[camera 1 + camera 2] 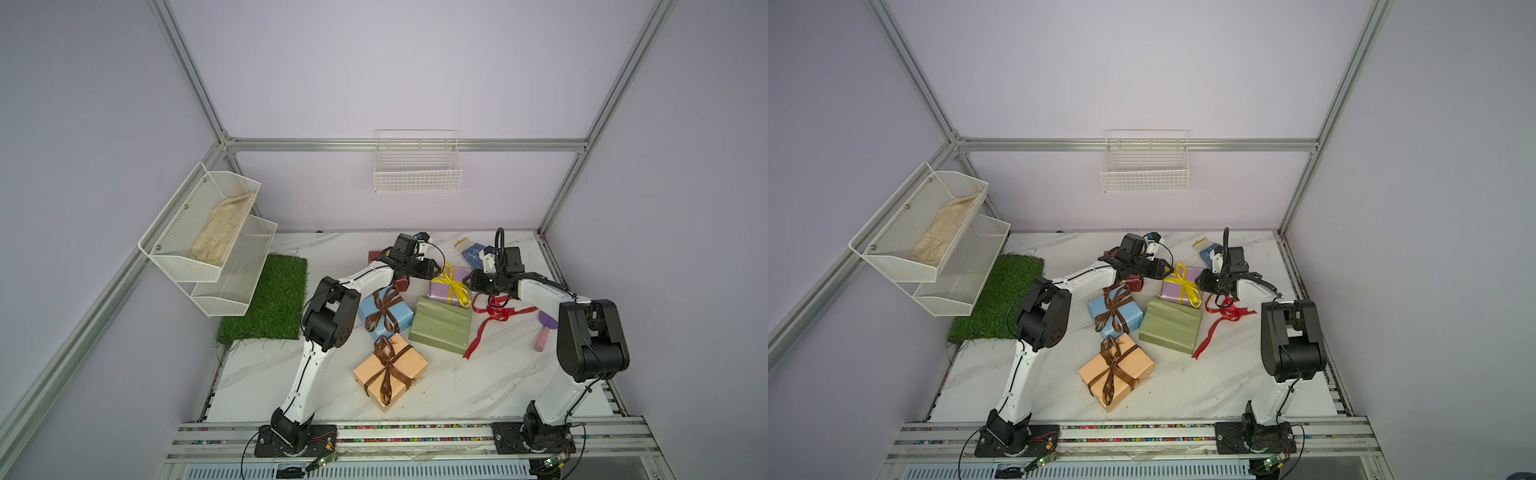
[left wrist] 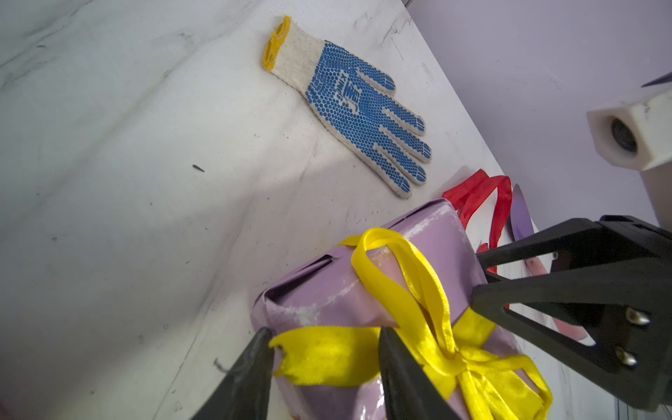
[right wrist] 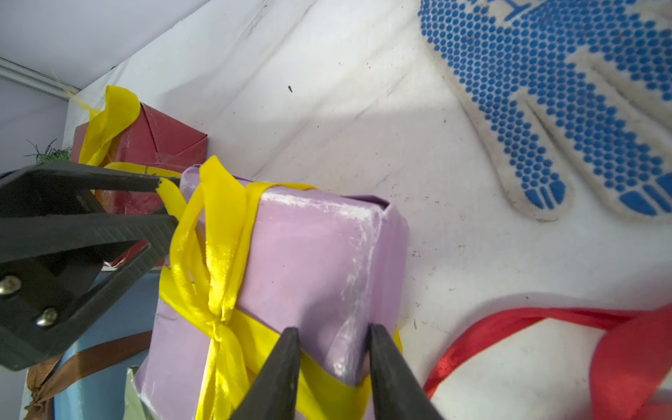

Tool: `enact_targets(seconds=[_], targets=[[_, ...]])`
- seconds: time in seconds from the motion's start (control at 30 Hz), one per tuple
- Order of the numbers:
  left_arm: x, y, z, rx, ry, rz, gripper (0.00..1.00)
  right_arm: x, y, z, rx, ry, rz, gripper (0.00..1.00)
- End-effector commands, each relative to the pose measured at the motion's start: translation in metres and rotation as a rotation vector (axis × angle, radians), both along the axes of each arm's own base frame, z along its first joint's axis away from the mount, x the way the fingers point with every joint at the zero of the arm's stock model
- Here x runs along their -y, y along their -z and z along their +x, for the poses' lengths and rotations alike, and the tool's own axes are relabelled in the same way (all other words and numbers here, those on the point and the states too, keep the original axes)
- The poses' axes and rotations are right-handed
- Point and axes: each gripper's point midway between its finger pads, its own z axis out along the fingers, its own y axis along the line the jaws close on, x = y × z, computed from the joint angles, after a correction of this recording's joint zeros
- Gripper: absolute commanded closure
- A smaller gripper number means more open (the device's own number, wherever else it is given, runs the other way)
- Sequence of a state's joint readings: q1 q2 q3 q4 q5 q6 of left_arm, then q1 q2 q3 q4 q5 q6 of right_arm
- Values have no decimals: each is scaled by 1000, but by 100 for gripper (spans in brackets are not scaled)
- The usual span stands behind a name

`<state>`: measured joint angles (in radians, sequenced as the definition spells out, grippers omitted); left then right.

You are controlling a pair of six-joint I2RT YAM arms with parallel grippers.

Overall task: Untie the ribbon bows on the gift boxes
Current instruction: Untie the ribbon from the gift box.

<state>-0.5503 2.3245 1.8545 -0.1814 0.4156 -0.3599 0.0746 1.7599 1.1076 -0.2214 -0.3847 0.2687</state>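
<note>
The lilac gift box [image 1: 441,291] [image 3: 309,254] with a tied yellow ribbon bow [image 1: 453,286] [image 2: 436,327] lies between both arms. My left gripper [image 1: 436,270] [image 2: 326,332] is open, and a yellow ribbon tail lies across the gap. My right gripper [image 1: 471,282] [image 3: 332,329] grips the box's opposite edge. The light blue box [image 1: 384,316] and the peach box [image 1: 390,370] carry tied brown bows. The olive box [image 1: 440,324] is bare, and a loose red ribbon [image 1: 494,313] lies beside it. The dark red box [image 3: 163,145] with yellow ribbon sits mostly under the left arm.
A blue-dotted glove [image 1: 471,251] [image 2: 356,105] lies behind the right gripper. A pink and purple tool [image 1: 544,332] rests near the right arm. A grass mat [image 1: 266,299] and a tiered white basket [image 1: 208,237] stand at the left. A wire basket [image 1: 417,166] hangs on the back wall.
</note>
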Motion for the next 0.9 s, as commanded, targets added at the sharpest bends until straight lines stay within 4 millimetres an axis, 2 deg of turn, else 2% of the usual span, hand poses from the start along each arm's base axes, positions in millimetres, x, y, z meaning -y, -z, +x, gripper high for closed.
enact_targets(seconds=[0.0, 0.17, 0.5, 0.67, 0.87], targets=[[6, -20, 7, 47, 3, -31, 58, -8, 7, -1, -16, -16, 8, 65], [3, -24, 7, 55, -10, -26, 72, -11, 10, -1, -19, -19, 4, 65], [-13, -36, 0, 97, -29, 33, 79, -5, 17, -2, -34, 9, -30, 63], [-22, -48, 0, 126, -60, 65, 86, -4, 21, -3, -42, 18, -32, 61], [-29, -65, -4, 157, -67, 84, 88, -2, 23, -3, -48, 27, -40, 60]])
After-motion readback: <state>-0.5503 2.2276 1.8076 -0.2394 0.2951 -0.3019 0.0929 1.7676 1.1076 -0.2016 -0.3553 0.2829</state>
